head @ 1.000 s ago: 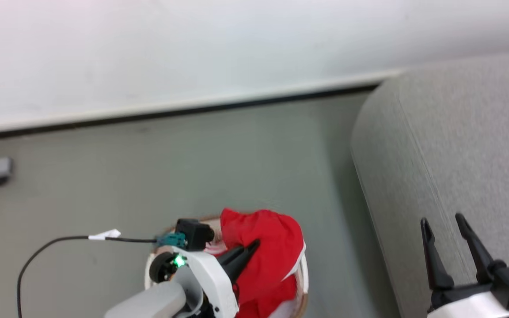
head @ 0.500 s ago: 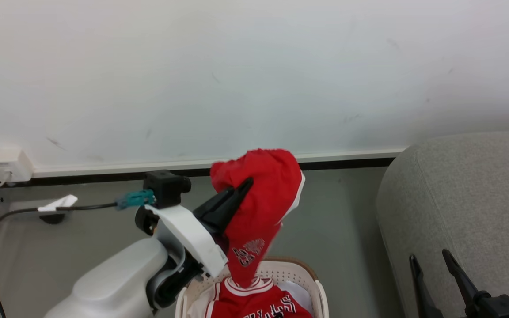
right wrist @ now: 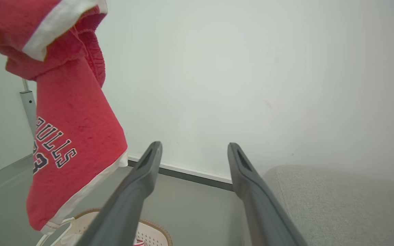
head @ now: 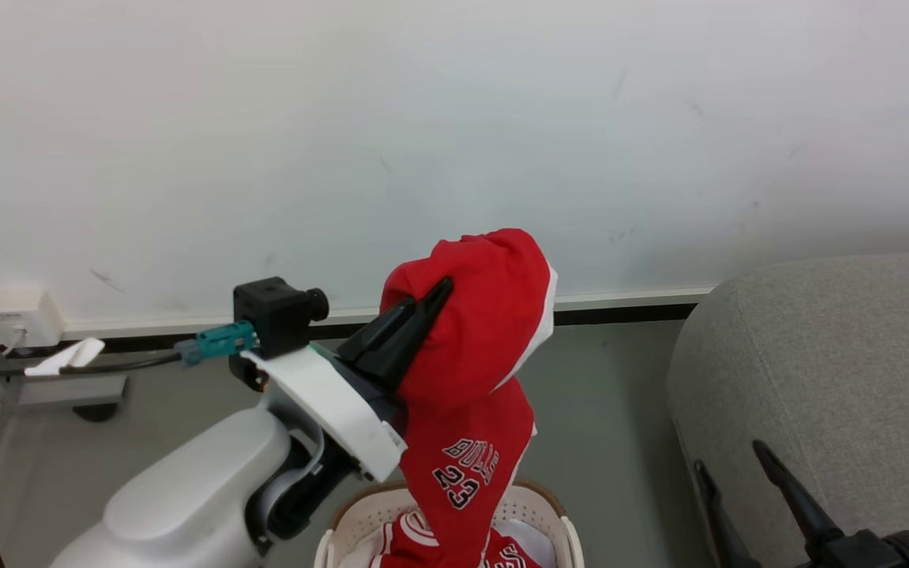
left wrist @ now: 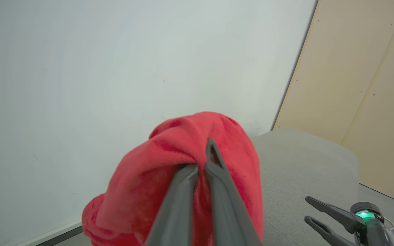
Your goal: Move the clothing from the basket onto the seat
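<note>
My left gripper (head: 443,288) is shut on a red garment (head: 474,379) with white trim and white lettering, held up high so that it hangs above the white basket (head: 537,505). The left wrist view has the fabric (left wrist: 149,177) bunched around my shut fingers (left wrist: 217,177). A second red garment (head: 411,540) lies in the basket. The grey seat (head: 825,363) is at the right. My right gripper (head: 727,465) is open and empty in front of the seat; its own view shows the gripper (right wrist: 193,150), the hanging garment (right wrist: 70,143), the basket rim (right wrist: 152,229) and the seat (right wrist: 337,201).
A white wall (head: 454,118) with a dark baseboard (head: 620,312) runs behind. A wall socket (head: 16,315) and a grey bracket (head: 68,390) are at the left, with a black cable (head: 123,364) leading to my left wrist. Grey floor (head: 604,410) lies between basket and seat.
The head camera has tilted up. My left gripper has lifted the red garment out of the basket, and it now hangs longer, showing its lettering. The right gripper stays open.
</note>
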{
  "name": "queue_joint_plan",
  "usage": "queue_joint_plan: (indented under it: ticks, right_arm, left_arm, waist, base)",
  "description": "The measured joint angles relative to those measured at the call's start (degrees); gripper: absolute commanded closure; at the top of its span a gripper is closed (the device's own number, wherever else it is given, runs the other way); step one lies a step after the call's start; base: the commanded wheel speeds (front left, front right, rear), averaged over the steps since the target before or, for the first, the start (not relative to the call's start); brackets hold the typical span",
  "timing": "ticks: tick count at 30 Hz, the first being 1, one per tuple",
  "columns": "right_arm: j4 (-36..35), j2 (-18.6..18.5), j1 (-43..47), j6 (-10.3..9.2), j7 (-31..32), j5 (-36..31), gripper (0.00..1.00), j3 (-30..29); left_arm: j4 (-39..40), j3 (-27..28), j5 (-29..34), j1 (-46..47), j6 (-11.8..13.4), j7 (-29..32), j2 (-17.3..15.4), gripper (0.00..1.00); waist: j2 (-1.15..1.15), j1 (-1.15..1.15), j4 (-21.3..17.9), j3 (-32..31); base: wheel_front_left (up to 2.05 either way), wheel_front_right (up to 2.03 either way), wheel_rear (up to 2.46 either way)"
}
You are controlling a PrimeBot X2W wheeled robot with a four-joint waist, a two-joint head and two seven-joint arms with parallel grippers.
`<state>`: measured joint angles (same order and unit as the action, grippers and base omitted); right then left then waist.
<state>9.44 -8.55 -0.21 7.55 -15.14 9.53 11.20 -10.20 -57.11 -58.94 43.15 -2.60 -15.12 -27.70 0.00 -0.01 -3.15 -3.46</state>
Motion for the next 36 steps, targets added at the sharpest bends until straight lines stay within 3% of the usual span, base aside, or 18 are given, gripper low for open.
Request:
queue_joint_plan:
  ticks: [10,20,28,36]
  right_arm:
    - [-4.15,-4.27,-1.72,0.0,0.0,0.02,0.0,9.79]
    - [-1.41,-3.04,-9.21,0.0,-0.01,-0.86,0.0,19.54]
    - [9.71,2.64,-15.93,0.0,-0.01,-5.3,0.0,20.7]
    - [20.92,5.47,-20.8,0.0,-0.02,-12.44,0.0,14.68]
  left_arm:
    - [3.49,-0.35,-0.01,-0.93,0.97,0.0,0.57,1.0]
    - [3.69,-1.51,0.58,-0.48,1.13,0.76,2.41,1.0]
    - [3.12,-3.7,1.0,0.66,0.68,2.0,5.89,1.0]
    - [3.02,-5.21,1.42,2.53,-0.03,2.88,10.33,1.0]
  waist:
    - [0.0,0.0,0.15,0.32]
    - [0.0,0.01,0.32,0.95]
    - [0.0,0.01,1.96,1.0]
    - [0.0,0.01,4.66,0.84]
  base:
    - [0.0,0.0,0.0]
    - [0.0,0.0,0.0]
    - [0.0,0.0,0.0]
    - [0.0,0.0,0.0]
